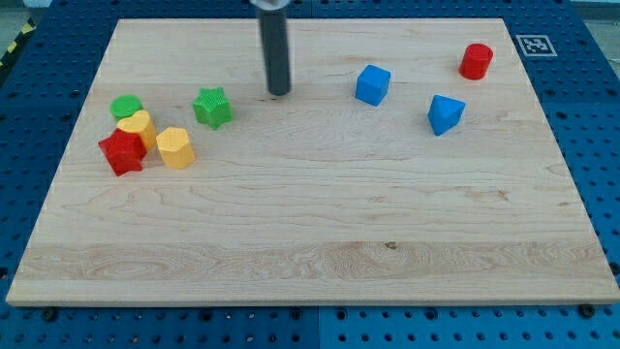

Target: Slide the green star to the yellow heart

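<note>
On the pale wooden worktop (310, 242), my tip (279, 93) rests just right of the ridged green plastic star (212, 107), touching nothing; there is no hand.

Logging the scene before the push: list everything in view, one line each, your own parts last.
green star: 1, green, left of centre near the view's top
green cylinder: 1, green, far left, top of the cluster
yellow heart: 1, yellow, just below the green cylinder
red star: 1, red, lower left of the cluster
yellow hexagon: 1, yellow, right of the red star
blue cube: 1, blue, right of centre, top
blue block: 1, blue, further right
red cylinder: 1, red, top right
board: 1, light wood
my tip: 1, dark, right of the green star, apart from it
</note>
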You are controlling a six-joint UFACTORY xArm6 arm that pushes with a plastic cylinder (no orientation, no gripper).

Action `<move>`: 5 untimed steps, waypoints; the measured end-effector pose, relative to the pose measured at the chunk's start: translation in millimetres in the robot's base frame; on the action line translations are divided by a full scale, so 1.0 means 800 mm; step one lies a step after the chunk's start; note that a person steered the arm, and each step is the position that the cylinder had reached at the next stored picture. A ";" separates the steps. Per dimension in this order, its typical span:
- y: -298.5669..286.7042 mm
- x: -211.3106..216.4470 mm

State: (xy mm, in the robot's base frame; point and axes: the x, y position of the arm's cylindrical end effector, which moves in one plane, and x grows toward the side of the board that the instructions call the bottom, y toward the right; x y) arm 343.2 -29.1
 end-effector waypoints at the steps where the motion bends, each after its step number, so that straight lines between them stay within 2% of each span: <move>1: 0.003 0.037; 2: -0.065 0.054; 3: -0.104 0.051; 5: -0.101 0.026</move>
State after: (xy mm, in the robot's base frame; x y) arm 363.8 -109.6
